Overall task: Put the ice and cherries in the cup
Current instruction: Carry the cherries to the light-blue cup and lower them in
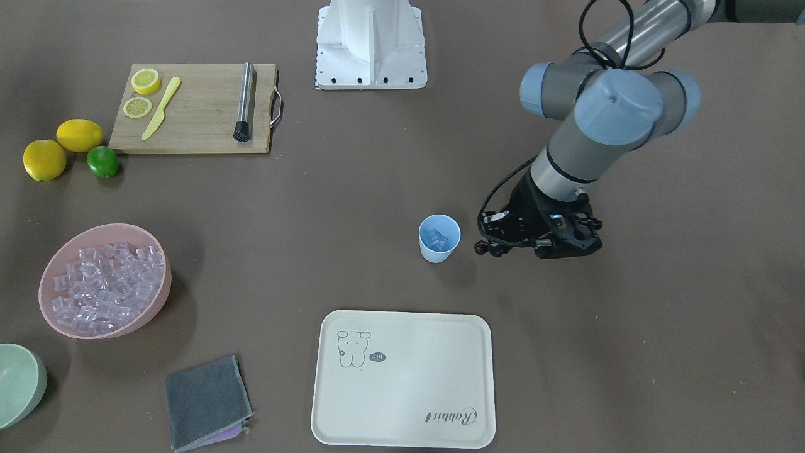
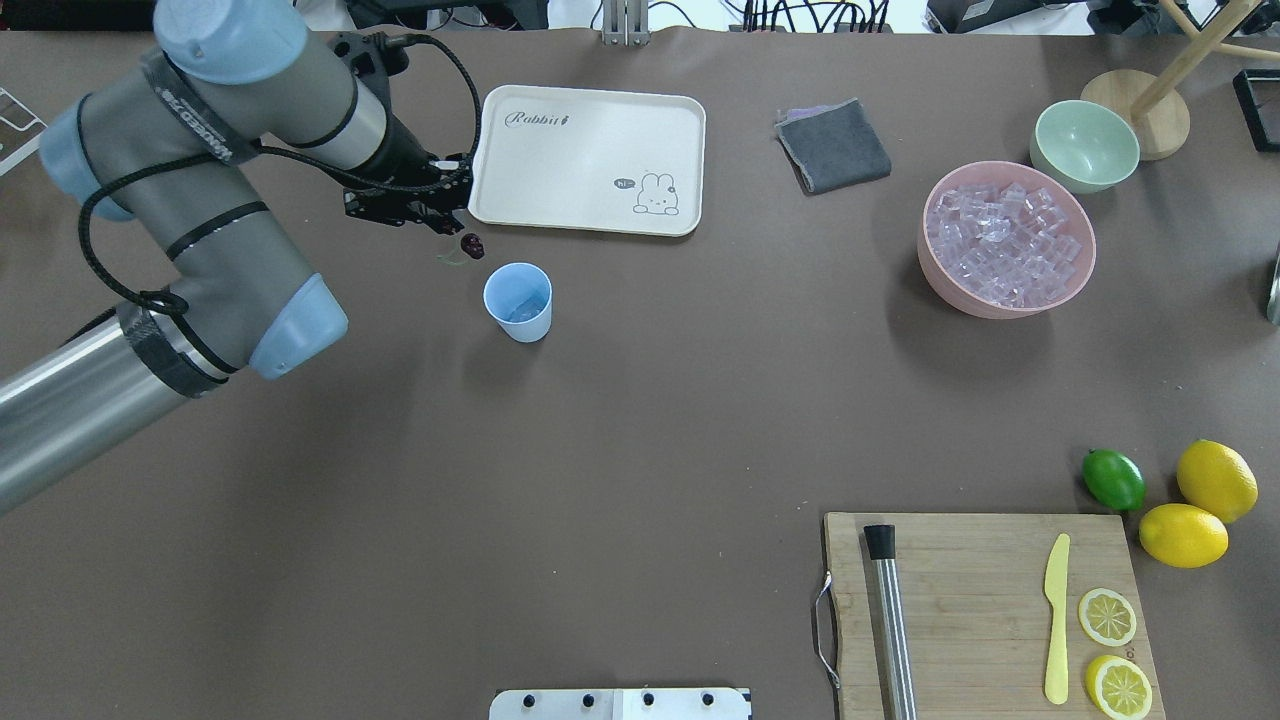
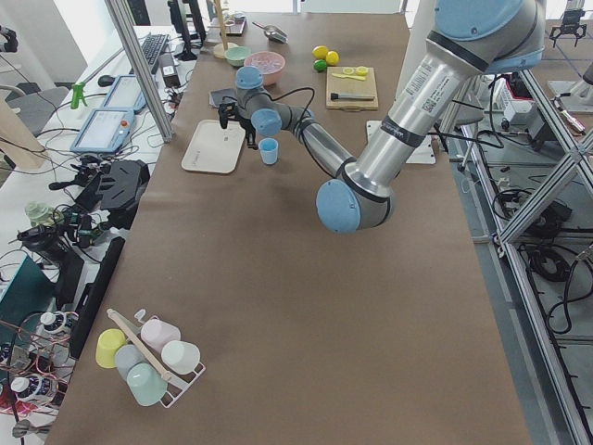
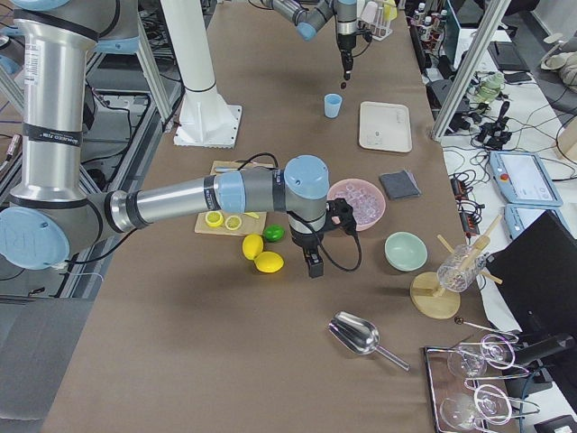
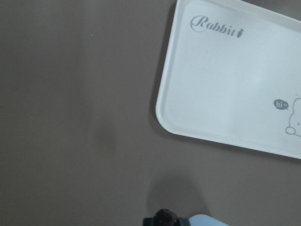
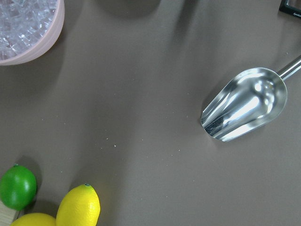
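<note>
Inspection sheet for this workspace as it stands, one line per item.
Surface: brown table, no spills seen.
Job's things: ice mostly in pink bowl, some in upright cup; cherries hang beside cup.
Clutter: tray, cloth, green bowl, cutting board, lemons, lime, scoop.
Grippers: left gripper apparently shut on cherries; right gripper open.
Cables: black cable loops along left arm.
Surroundings: screens on side bench; no people seen.

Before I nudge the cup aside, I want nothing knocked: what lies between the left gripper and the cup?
Only the cherries, hanging from the left gripper just short of the cup; nothing else. The overhead exterior view shows it.
</note>
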You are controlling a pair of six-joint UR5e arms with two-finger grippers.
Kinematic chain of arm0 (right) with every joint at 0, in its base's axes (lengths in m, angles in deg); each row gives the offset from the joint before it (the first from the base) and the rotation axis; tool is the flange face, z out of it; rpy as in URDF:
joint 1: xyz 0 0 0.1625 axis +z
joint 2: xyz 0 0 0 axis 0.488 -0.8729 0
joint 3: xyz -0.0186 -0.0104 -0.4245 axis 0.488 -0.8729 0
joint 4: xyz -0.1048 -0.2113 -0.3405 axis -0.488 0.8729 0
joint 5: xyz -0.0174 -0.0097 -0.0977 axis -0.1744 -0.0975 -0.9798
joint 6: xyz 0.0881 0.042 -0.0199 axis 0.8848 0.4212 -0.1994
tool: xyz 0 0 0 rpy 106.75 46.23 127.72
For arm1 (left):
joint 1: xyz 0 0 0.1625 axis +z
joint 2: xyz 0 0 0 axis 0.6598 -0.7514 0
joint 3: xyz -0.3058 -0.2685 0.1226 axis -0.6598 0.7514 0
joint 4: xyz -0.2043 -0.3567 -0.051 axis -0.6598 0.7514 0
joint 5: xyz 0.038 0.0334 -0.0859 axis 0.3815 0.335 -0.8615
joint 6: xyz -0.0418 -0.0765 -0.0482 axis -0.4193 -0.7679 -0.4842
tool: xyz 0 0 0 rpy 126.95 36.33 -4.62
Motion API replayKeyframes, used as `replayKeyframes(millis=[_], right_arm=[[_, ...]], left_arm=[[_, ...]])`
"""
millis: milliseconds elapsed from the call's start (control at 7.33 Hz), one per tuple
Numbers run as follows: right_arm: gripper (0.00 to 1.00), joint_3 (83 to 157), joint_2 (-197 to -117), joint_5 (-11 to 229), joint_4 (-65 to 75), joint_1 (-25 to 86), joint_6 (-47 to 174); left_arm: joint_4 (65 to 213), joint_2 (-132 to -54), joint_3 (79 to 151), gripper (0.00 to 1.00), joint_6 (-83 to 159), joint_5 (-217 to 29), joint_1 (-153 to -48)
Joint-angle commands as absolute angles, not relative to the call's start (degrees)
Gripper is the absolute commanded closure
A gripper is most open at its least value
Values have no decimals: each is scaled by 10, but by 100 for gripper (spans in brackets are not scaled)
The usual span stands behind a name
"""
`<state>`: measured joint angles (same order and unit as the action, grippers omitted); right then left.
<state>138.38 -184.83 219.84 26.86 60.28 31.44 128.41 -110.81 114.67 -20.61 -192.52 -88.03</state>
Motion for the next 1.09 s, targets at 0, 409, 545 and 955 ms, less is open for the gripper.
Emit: replayKeyframes(millis=[0,409,545,955], right_arm=[[0,1383,-1848,2198,269,599,315],[0,1383,-1848,2198,269,598,315],[0,1383,-1848,2197,269,598,315],[0,1383,-1848,2197,269,598,315]], left_arm=[[1283,-1124,1155,72,-248,-1892,-849],[1283,-1118,1164,31,-250,-1890,-844],[1283,-1117,1165,2,-250,-1889,-841],[1282,-1075,1203,2,-246,-1894,-845]])
